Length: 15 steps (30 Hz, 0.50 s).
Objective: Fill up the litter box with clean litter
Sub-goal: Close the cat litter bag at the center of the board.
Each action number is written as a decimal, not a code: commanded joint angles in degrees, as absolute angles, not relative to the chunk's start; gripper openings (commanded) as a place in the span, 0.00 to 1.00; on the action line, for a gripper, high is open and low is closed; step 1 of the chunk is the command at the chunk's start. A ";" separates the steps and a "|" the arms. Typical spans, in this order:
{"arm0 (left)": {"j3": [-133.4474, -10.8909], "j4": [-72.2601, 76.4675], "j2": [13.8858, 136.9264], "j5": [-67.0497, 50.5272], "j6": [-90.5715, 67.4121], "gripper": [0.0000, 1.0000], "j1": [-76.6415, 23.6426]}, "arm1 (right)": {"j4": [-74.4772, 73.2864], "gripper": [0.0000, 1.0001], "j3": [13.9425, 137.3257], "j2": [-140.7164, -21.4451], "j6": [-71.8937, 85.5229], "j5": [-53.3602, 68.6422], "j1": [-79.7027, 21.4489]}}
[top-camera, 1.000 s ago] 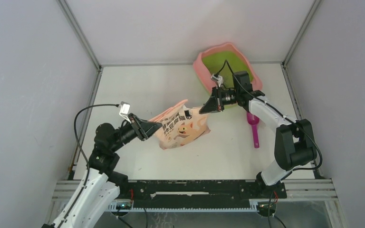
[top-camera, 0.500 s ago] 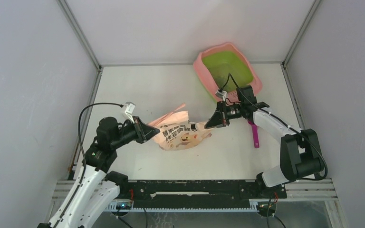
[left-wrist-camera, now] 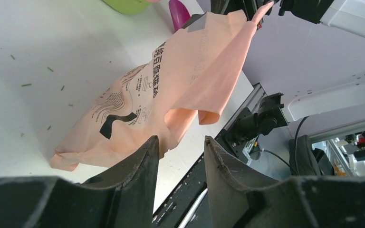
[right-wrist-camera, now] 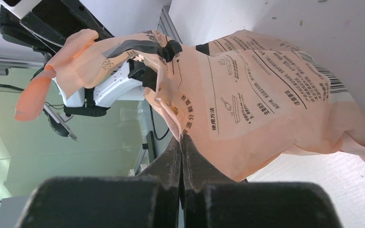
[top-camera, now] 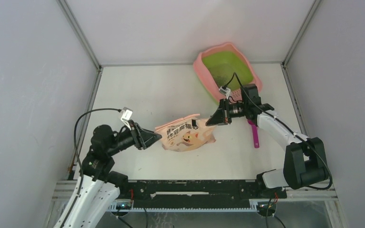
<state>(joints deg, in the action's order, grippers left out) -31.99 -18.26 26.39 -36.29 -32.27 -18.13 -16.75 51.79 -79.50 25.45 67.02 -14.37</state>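
At the near edge of the white table point(top-camera: 138, 95), working outward:

- The left gripper point(top-camera: 158, 137) reaches in from the left, its black fingers point(left-wrist-camera: 138, 161) spread apart with nothing pinched. In the left wrist view, the lower fold of the bag shows in the gap between them. Whether a finger touches it cannot be told.
- Just beyond lies the peach-pink printed plastic bag point(top-camera: 187, 135), with its crumpled base on the table and its open top drawn upward toward the right.
- A few tiny dark slivers of loose litter point(left-wrist-camera: 26, 85) lie scattered on the bare table beside the bag (each far smaller than a finger).
- The right gripper point(top-camera: 210, 120) comes in from the right, above the bag's upper right corner. Its fingers are pressed together on the thin top edge of the bag point(right-wrist-camera: 266, 95), which hangs below the pinch in the right wrist view.
- The magenta plastic scoop point(top-camera: 254, 135) lies flat on the table under the right arm, well apart from the bag.
- Farthest off, in the far right corner, sits the large rectangular litter box point(top-camera: 199, 66), with its pink rim around a lime-green basin. Faint darker specks show on the basin floor, too small to tell more.
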 commanded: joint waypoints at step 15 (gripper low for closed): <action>-26.38 -6.90 28.46 -27.93 -36.57 0.40 -23.03 | -14.35 0.00 52.38 -77.94 26.72 66.87 -15.40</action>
